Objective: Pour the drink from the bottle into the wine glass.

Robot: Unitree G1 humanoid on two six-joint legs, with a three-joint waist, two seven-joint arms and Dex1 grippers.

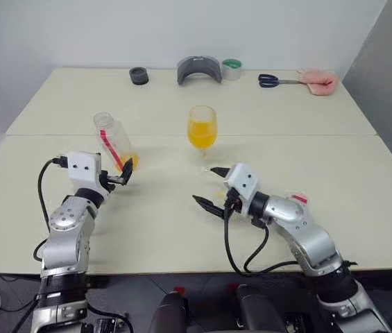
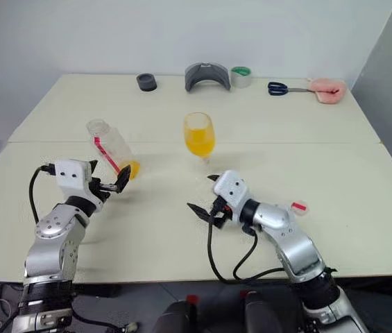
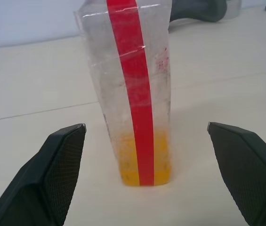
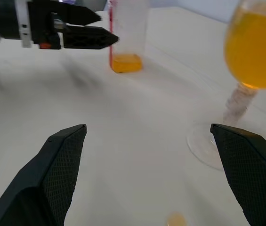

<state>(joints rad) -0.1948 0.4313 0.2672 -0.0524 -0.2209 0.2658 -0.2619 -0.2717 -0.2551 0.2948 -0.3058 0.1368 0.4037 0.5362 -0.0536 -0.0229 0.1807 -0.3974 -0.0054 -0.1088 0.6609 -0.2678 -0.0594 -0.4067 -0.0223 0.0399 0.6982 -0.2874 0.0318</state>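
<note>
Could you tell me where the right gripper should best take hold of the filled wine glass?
Probably the stem, approached level from the robot's side: the wine glass stands upright, its bowl full of drink, and the open right gripper already sits before it.

The bottle (image 3: 133, 89) is thin clear plastic, scuffed and cloudy, with a glossy red label strip down its side. The wine glass (image 1: 202, 127) is smooth, clear glass. The table (image 1: 147, 229) has a matt, pale cream top. The left gripper (image 3: 147, 174) has 2 black fingers (image 3: 60, 165) with finely textured matt pads.
</note>
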